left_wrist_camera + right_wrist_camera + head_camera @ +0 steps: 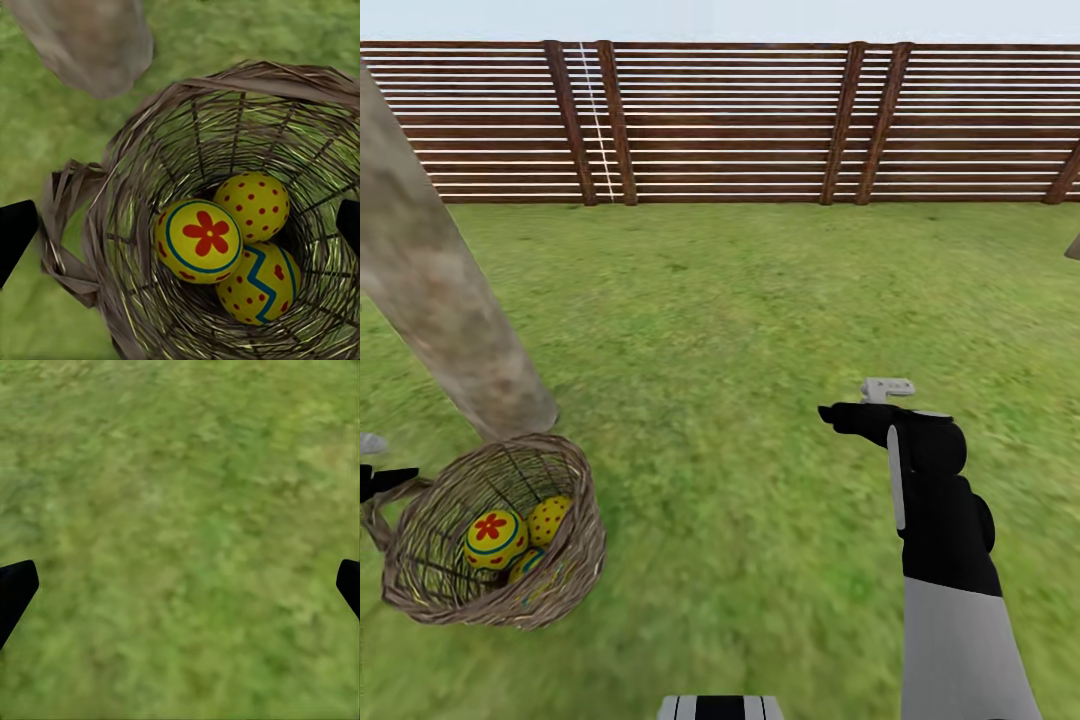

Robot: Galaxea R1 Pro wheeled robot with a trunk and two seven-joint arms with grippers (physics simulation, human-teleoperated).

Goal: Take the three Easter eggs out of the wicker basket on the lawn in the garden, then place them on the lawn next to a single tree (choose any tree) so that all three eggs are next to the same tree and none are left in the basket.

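Three Easter eggs (225, 255) in wicker basket (112, 225), beside tree (440, 290)

Head view down over lawn (760, 300); left wrist close above shared basket (225, 105).

Trunk (435, 310) crowding basket (575, 560); top open.

I am looking out on a fenced garden: green lawn (760, 330) spreads everywhere under open sky, a brown slatted wooden fence (740, 120) closes the far side, and a thick grey-brown tree (440, 290) trunk rises from the grass.
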